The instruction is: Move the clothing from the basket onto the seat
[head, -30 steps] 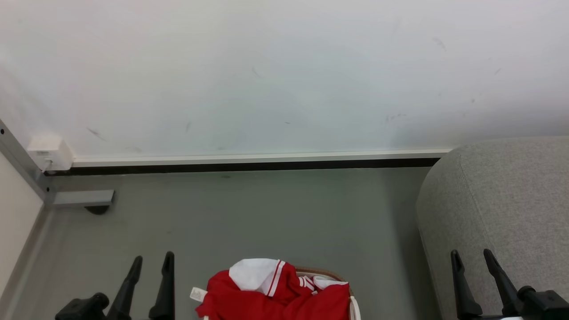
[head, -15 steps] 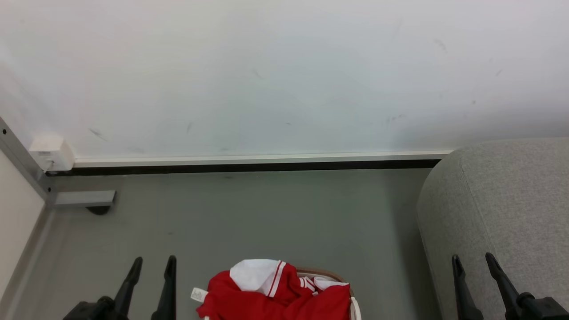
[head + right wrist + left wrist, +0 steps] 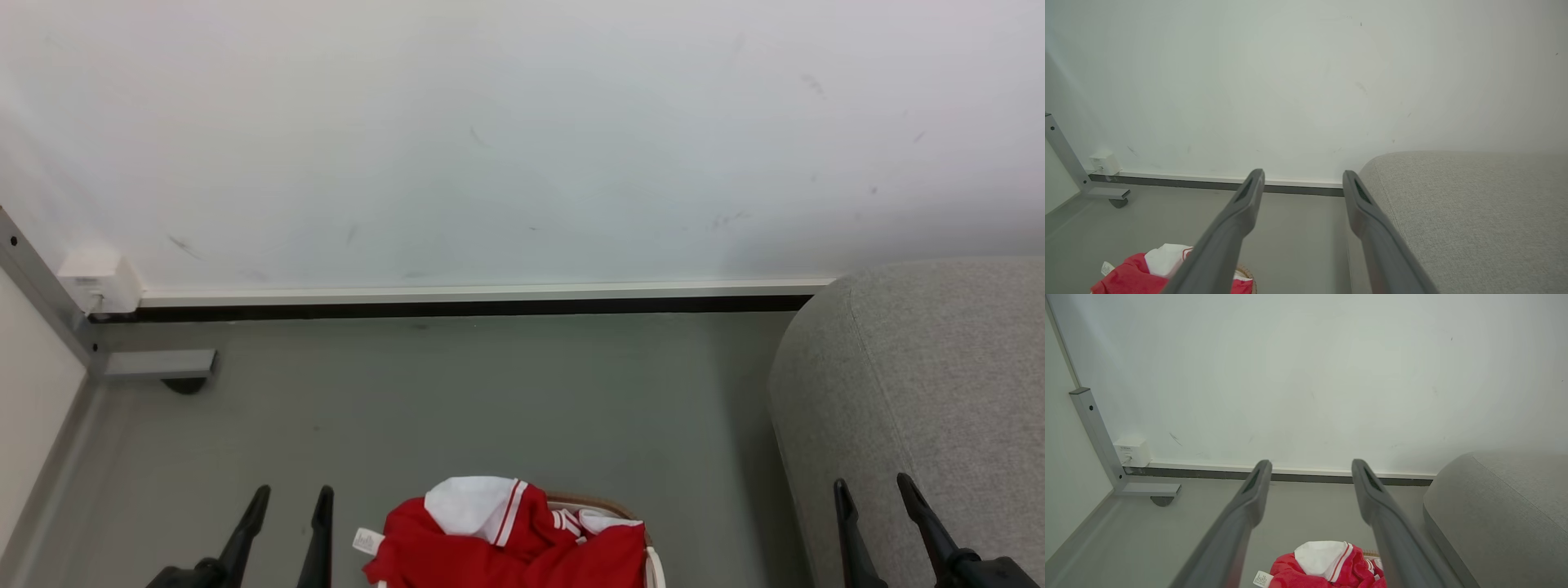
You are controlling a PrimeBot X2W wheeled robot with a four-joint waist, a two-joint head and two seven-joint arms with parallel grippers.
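Note:
The red clothing (image 3: 522,547) with a white sleeve panel, striped trim and a small white label is heaped in the basket (image 3: 600,501) at the bottom middle of the head view; just a strip of brown rim and a white handle show. It also appears low in the left wrist view (image 3: 1327,565) and the right wrist view (image 3: 1133,277). The grey seat (image 3: 939,392) stands at the right. My left gripper (image 3: 292,496) is open to the left of the clothing, apart from it. My right gripper (image 3: 872,483) is open in front of the seat. Both hold nothing.
A white wall with a white and black baseboard (image 3: 473,298) runs across the back. A grey metal frame leg with a foot (image 3: 159,366) and a small white box (image 3: 98,278) sit at the left corner. Grey floor (image 3: 457,400) lies between basket and wall.
Both grippers have sunk lower in the head view, with less of their bases showing. The whole picture has shifted slightly. The clothing and basket lie as before.

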